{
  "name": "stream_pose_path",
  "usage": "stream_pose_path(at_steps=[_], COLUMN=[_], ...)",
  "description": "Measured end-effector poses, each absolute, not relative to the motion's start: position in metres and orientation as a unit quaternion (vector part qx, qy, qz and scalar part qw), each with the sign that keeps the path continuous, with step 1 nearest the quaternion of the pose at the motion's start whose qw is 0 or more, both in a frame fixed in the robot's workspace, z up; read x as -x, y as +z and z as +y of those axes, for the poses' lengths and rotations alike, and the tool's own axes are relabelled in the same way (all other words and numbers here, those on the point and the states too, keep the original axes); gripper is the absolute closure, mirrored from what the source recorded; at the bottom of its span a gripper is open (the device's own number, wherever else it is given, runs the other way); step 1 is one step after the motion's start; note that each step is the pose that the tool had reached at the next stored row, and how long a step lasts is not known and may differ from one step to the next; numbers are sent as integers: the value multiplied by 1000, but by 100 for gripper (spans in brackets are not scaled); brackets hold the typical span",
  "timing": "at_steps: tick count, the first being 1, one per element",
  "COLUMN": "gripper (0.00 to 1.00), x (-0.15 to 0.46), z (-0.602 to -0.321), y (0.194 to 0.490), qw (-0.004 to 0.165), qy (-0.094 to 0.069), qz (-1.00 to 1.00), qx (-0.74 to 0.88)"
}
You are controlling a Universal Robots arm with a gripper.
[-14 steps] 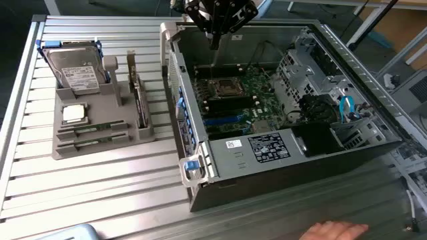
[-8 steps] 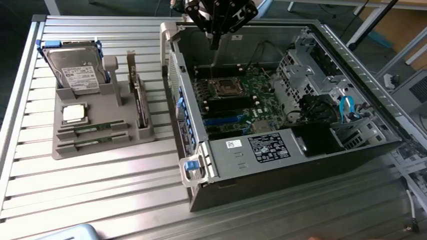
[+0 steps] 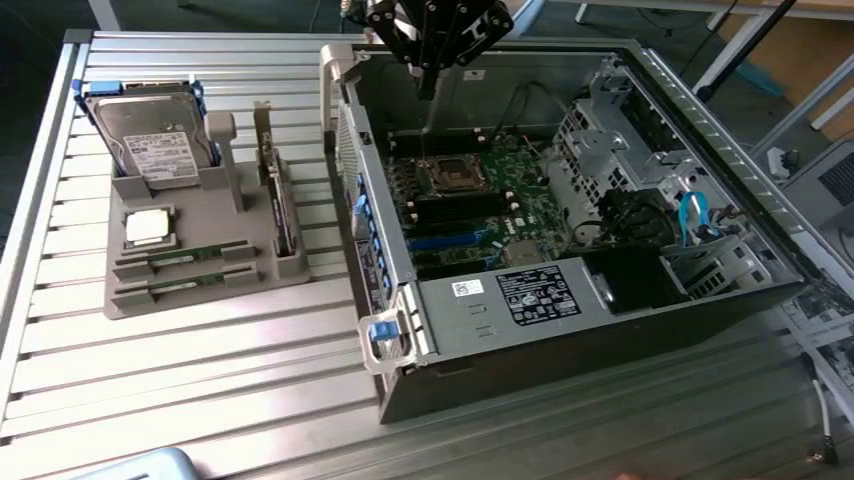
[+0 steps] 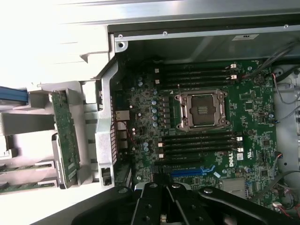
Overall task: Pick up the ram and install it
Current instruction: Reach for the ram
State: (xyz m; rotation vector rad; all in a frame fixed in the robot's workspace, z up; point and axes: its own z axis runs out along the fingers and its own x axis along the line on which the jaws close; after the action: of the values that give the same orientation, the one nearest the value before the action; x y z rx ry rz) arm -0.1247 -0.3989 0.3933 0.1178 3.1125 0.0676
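**While the Claw Hangs Shut Over the Case, the Ram Waits in Its Holder**

Because both sticks rest in their holder, no pick-up has been made. One ram stick [image 3: 183,255] and its twin [image 3: 183,284] sit in parallel grooves at the six o'clock end of the grey holder [image 3: 200,302]. In the exterior view, the holder sits on the desk [image 3: 174,400] at nine o'clock from the computer case [image 3: 534,335]. The grooves keep each stick straight and apart from its neighbour, presumably so that the claw can close on one alone.

On the same holder:

- The processor chip [image 3: 147,228] lies just toward twelve o'clock of the sticks.
- The hard drive [image 3: 147,140] stands at the twelve o'clock end.
- The expansion card [image 3: 276,200] stands on edge along the three o'clock side.

The claw [image 3: 427,92] hangs at the case's twelve o'clock wall, well apart from the holder. Its fingers are pressed together, and nothing shows between them. In the wrist view the claw [image 4: 161,180] looks straight down on the motherboard [image 4: 253,117], a stance that suits surveying the install site.

The case lies on its side with the panel off. The board therefore faces up, and a stick could be pushed straight down into it. Memory slots [image 4: 199,140] flank the CPU socket [image 4: 202,108] and appear unpopulated.

Judgement: the task stands at its beginning. Neither stick is lifted and none is seated.
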Motion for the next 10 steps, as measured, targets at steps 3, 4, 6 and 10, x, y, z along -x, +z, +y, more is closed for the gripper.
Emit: stream_pose_path(at_steps=[3,4,6,10], gripper=[89,89,89,89], x=[125,125,125,128], z=[-399,-399,-399,-399], y=[393,393,393,393], qw=[13,13,13,13], qy=[22,22,22,22], qz=[999,999,999,999], qx=[-38,-38,-38,-38])
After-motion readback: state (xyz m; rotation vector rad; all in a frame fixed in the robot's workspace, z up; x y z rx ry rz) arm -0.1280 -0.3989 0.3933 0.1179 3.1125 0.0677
